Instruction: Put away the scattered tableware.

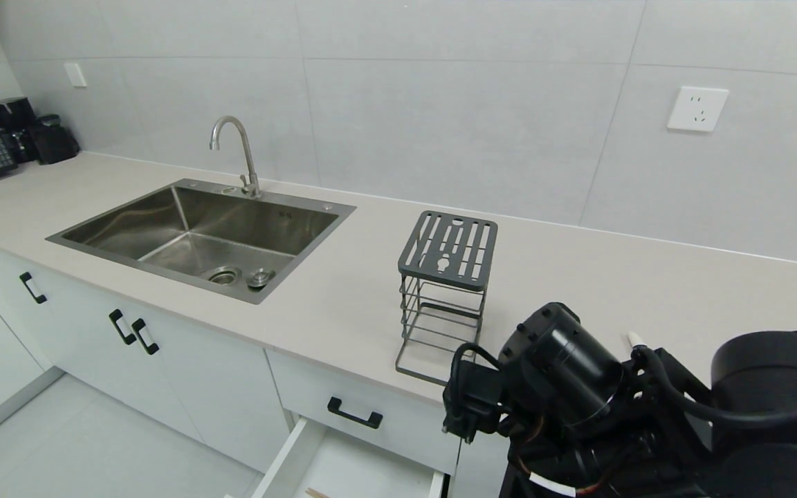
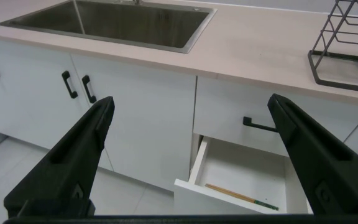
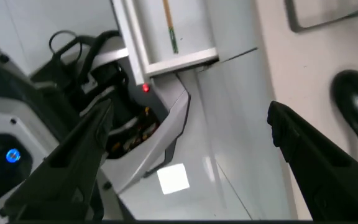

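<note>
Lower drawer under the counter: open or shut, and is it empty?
Open: the lower drawer juts out below the shut upper drawer, its white floor exposed. Not empty: chopsticks lie inside.

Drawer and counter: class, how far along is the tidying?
Done: drawer open, chopsticks inside. In hand: nothing; left gripper and right gripper are open, empty. Remaining: what looks like a black spoon lies on the counter; drawer to close.

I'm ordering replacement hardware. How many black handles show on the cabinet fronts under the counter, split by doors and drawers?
Door handles: 3
Drawer handles: 1
Total: 4
</note>
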Robot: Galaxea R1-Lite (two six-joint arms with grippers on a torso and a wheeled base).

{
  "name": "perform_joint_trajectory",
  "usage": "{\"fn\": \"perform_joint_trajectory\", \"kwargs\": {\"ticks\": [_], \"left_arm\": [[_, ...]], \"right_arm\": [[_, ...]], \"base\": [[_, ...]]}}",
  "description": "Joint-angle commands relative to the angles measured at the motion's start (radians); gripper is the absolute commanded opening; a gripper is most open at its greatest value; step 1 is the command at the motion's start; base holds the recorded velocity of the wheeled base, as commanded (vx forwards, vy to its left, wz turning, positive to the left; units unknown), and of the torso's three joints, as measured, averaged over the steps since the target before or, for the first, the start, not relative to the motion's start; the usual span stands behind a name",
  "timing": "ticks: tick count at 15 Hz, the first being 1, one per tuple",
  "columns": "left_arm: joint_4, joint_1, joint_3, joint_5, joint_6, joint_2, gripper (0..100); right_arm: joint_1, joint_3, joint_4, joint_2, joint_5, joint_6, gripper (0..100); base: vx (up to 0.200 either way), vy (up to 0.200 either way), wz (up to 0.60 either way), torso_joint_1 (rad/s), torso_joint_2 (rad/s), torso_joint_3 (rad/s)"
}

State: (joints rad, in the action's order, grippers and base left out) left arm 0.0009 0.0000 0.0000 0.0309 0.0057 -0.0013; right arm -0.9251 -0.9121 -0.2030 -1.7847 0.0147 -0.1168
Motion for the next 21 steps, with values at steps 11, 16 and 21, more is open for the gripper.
{"fn": "perform_joint_trajectory", "kwargs": {"ticks": [11,16,21], "left_arm": [[0.001,0.000,0.000,0.000,0.000,0.001,100],[-0.001,0.000,0.000,0.000,0.000,0.001,100],[0.001,0.000,0.000,0.000,0.000,0.001,100]], "right_arm": [[0.238,0.242,0.316,0.041,-0.004,0.028,100],[0.399,0.260,0.369,0.034,0.001,0.020,100],[0.448,0.306,0.395,0.019,0.044,-0.007,100]], "base": [[0.000,0.000,0.00,0.000,0.00,0.000],[0.000,0.000,0.00,0.000,0.00,0.000],[0.000,0.000,0.00,0.000,0.00,0.000]]}}
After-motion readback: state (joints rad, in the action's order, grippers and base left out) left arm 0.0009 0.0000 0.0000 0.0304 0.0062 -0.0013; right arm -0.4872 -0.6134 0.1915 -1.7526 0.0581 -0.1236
